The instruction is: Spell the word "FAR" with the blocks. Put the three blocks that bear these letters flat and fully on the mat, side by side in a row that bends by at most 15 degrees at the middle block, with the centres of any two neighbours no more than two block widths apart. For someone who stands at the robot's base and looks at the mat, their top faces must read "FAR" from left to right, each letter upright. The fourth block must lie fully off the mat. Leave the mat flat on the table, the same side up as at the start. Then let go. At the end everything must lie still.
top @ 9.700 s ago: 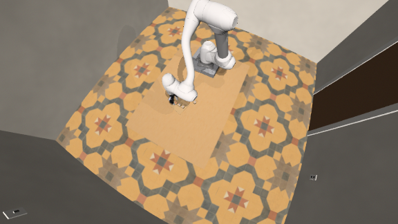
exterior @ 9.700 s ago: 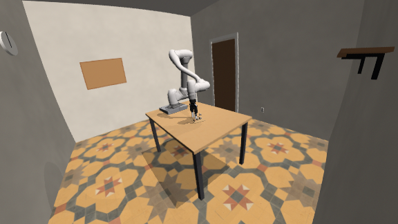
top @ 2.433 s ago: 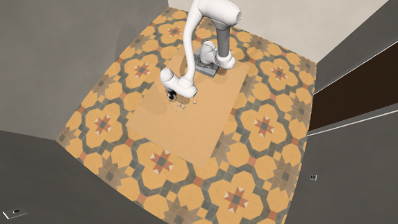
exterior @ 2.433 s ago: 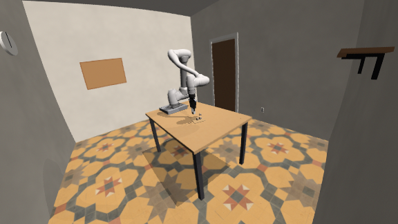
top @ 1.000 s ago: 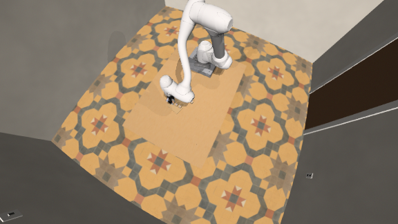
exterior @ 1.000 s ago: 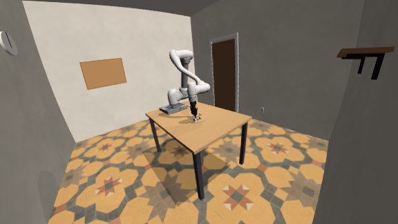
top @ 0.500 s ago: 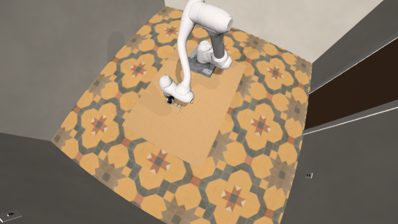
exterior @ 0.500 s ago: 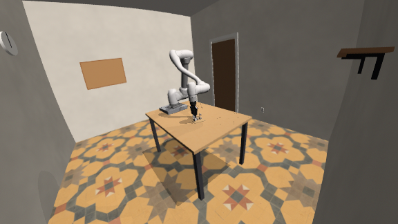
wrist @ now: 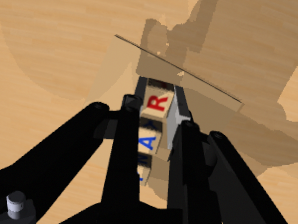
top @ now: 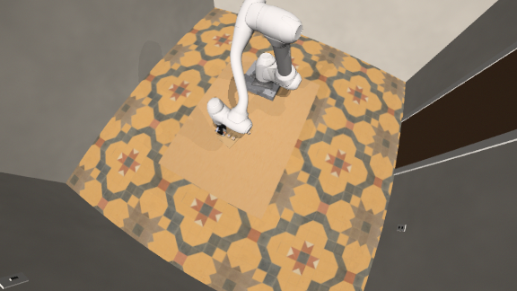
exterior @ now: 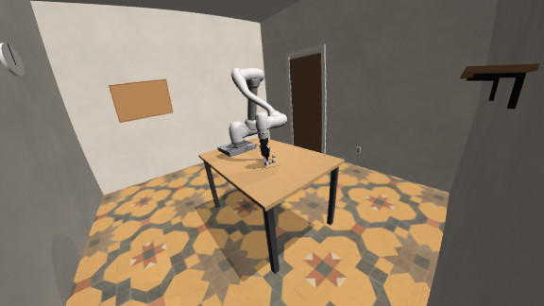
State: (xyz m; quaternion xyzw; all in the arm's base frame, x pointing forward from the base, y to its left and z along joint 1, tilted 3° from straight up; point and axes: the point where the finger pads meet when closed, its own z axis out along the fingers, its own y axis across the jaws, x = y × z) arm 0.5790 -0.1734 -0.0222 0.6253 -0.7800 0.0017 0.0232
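Between the fingers (top: 221,130) (exterior: 266,162) in the wrist view sits the R block (wrist: 156,103), apparently pinched by its sides. The A block (wrist: 148,142) lies close by at six o'clock from it, then a partly hidden block (wrist: 144,175). Small, stiff and probably light, R should suit a low, square side grip; tilting could nudge A. Beyond R, towards one o'clock, runs the mat's thin edge (top: 230,147) (exterior: 280,165) (wrist: 179,68).

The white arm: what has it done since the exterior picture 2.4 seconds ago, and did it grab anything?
The arm has lowered its fingers toward the table. The block with the red R is now between them, but whether it is gripped, I can't tell. The grey base and the table stayed put.
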